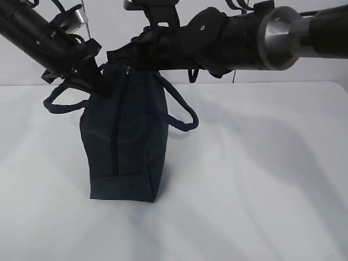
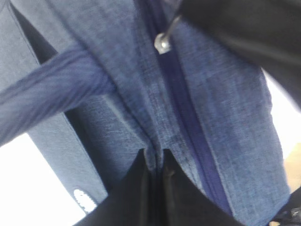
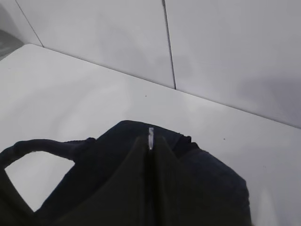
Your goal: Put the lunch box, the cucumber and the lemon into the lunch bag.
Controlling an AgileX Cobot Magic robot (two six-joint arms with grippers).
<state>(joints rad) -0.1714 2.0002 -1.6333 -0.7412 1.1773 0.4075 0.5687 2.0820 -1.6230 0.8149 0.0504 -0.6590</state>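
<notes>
The lunch bag (image 1: 126,136) stands upright on the white bench (image 1: 261,179), a little toward nine o'clock from the middle of the exterior view, with its zipper (image 1: 115,141) running closed down the end that faces the camera. One loop handle (image 1: 64,100) droops out at nine o'clock of the bag, the other (image 1: 182,111) at three o'clock.

My left hand (image 2: 155,162) sits at the bag's upper edge on the nine o'clock side. In my left wrist view its two fingers are pressed together on a fold of the blue fabric just beside the zipper track, so it is closed on the lunch bag.

My right hand (image 3: 150,143) reaches in from three o'clock to the bag's top. In my right wrist view its fingers are drawn together with a thin silver piece (image 3: 151,138) showing between the tips. The same small silver pull (image 2: 163,43) shows at twelve o'clock in my left wrist view, at the head of the zipper track.
</notes>
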